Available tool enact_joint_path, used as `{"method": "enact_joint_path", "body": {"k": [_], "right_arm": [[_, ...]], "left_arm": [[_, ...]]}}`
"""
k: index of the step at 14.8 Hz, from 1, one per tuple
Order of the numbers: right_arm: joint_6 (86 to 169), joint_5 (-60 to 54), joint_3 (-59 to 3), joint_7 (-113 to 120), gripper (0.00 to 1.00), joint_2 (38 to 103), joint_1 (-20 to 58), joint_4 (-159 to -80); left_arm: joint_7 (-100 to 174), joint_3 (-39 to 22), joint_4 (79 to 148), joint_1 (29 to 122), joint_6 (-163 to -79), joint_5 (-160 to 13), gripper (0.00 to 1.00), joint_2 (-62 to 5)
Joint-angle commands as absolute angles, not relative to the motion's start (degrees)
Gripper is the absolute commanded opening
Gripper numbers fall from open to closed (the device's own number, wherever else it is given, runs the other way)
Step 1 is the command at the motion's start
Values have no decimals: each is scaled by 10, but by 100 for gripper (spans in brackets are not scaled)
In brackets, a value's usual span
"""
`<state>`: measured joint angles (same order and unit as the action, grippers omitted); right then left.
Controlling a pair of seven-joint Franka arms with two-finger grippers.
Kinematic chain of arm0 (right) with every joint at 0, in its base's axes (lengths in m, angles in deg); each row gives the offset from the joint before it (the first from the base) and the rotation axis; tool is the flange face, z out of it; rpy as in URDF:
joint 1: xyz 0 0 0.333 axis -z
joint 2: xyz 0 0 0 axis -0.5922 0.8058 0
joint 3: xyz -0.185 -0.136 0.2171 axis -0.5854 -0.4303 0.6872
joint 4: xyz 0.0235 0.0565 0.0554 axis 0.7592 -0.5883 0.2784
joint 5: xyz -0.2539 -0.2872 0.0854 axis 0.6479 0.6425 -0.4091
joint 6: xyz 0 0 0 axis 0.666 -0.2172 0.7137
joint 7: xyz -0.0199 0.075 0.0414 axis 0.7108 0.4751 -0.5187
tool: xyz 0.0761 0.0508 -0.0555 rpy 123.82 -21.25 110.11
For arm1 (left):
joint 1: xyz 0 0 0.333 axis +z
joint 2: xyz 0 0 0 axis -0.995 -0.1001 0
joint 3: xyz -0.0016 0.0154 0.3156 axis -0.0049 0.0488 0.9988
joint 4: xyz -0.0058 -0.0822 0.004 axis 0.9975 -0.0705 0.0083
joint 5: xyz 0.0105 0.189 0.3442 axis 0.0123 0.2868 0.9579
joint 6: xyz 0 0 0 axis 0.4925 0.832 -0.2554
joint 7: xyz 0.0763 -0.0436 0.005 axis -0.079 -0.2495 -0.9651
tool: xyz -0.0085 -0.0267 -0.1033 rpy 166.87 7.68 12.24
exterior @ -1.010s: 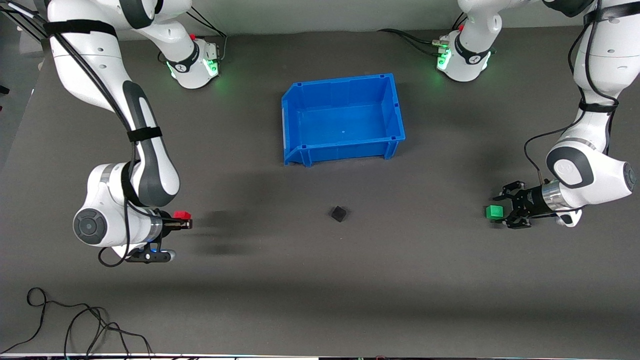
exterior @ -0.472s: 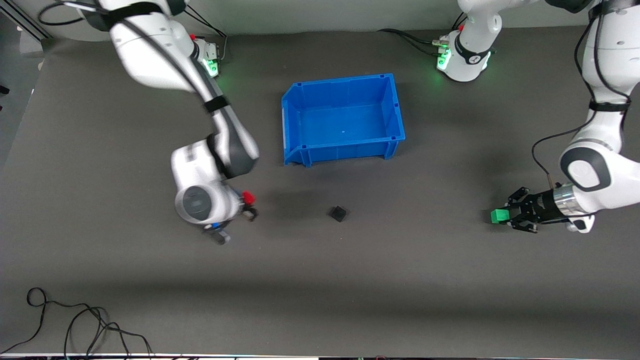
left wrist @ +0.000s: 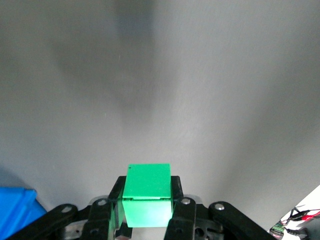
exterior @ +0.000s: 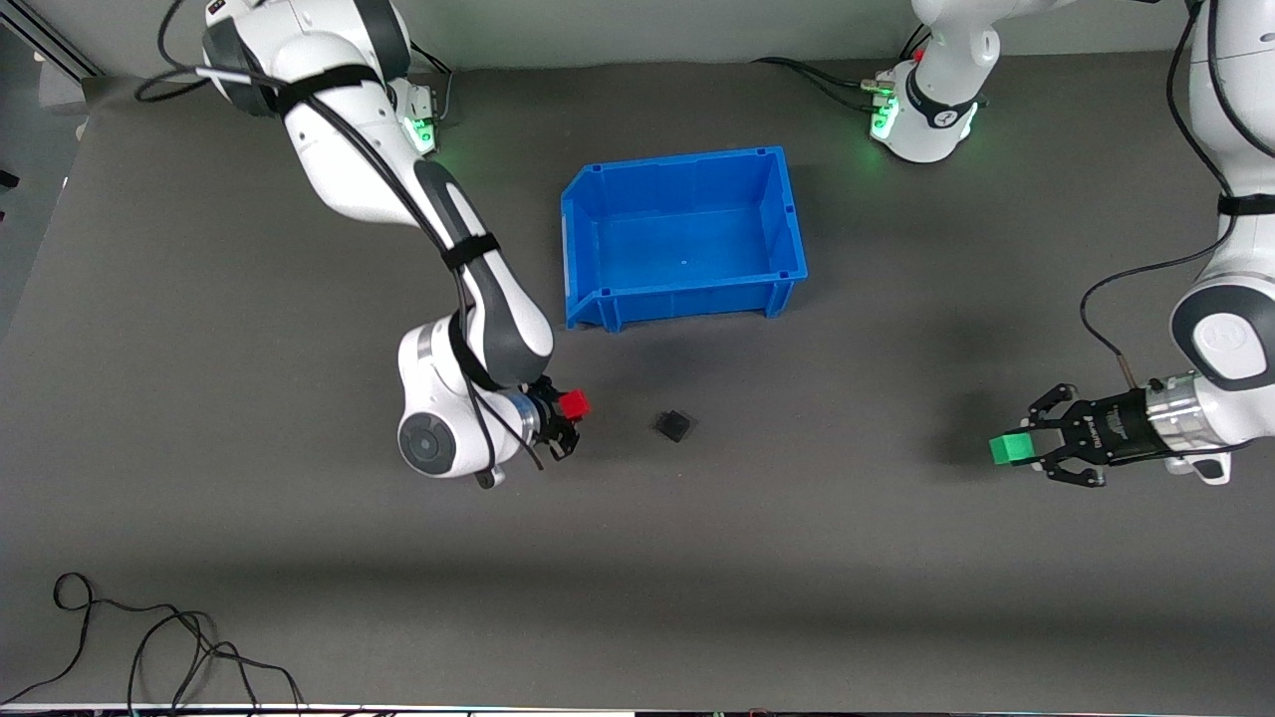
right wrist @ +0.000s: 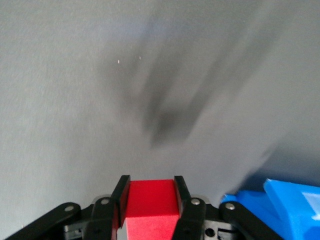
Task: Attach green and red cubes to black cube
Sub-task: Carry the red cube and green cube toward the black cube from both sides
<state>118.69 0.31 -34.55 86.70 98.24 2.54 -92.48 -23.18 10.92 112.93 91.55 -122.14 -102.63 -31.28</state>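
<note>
The black cube (exterior: pixel 674 426) lies on the dark table, nearer to the front camera than the blue bin (exterior: pixel 600 303). My right gripper (exterior: pixel 570 410) is shut on the red cube (exterior: pixel 573 403) and holds it just above the table beside the black cube, toward the right arm's end. The red cube also shows between the fingers in the right wrist view (right wrist: pixel 150 201). My left gripper (exterior: pixel 1031 448) is shut on the green cube (exterior: pixel 1010 448) above the table toward the left arm's end. The green cube shows in the left wrist view (left wrist: pixel 146 194).
The blue bin stands open and holds nothing, between the two arm bases and the black cube. A black cable (exterior: pixel 149 642) lies coiled at the table's front edge at the right arm's end.
My right arm has swung the red cube from the table's end to just beside the black cube. My left gripper has drifted with the green cube a little away from the black cube.
</note>
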Motion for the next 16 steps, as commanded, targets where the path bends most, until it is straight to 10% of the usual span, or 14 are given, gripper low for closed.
{"method": "enact_joint_path", "body": {"k": [1,16], "right_arm": [[1179,20,-350,917,0,1006,19,-876],[1376,70,-347,1032,0,1106,-45,-778]], "left_arm": [[-297,118,1134,859,-1229,-1023,4,-305],[-491,116,1215,656,-1419,-1025,0,-295]]}}
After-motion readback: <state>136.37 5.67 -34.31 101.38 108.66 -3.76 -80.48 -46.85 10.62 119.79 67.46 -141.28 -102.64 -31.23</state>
